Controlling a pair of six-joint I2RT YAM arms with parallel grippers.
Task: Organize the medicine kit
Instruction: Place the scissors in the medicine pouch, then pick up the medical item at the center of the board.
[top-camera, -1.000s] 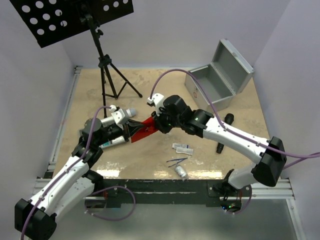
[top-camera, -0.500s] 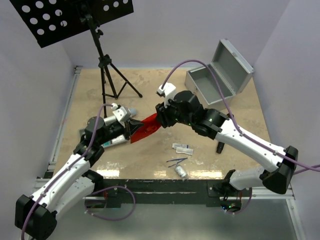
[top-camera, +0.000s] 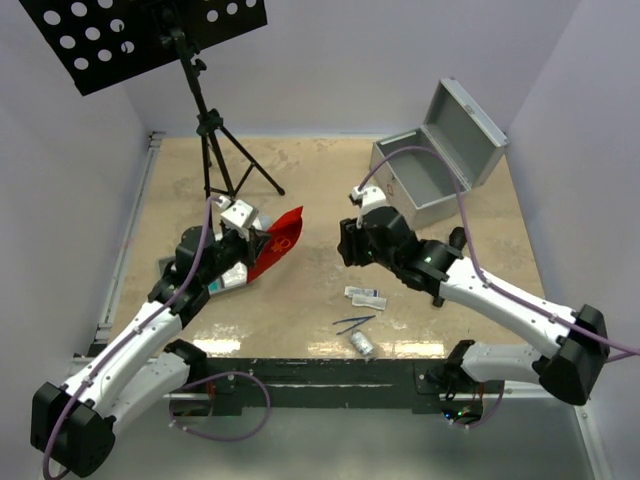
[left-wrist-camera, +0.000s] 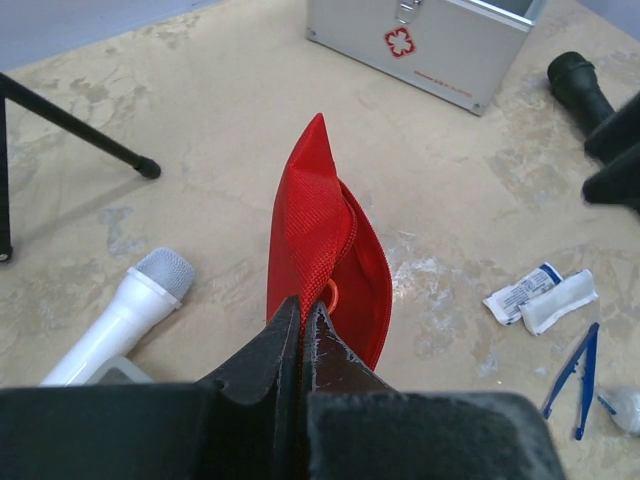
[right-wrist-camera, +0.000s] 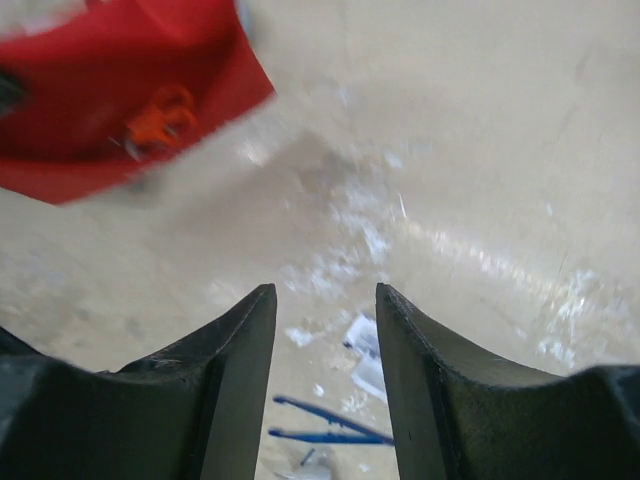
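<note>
Two arms reach in over the tan surface (top-camera: 320, 200). The left fingers (left-wrist-camera: 300, 330) are pressed together on the near edge of the red pouch (left-wrist-camera: 325, 250), by its orange zip ring, and hold it tilted up off the surface at about 9 o'clock from the middle. The right fingers (top-camera: 344, 247) are spread with nothing between them, hovering just right of the middle and apart from the pouch. The metal case (top-camera: 430, 170) stands at 2 o'clock with its lid up. Two white sachets (top-camera: 366, 296), blue tweezers (top-camera: 355, 323) and a small bottle (top-camera: 361, 343) lie loose around 5 o'clock. A white microphone (left-wrist-camera: 120, 315) lies beside the left arm, and a black tripod stand (top-camera: 215, 150) rises at 10 o'clock.
</note>
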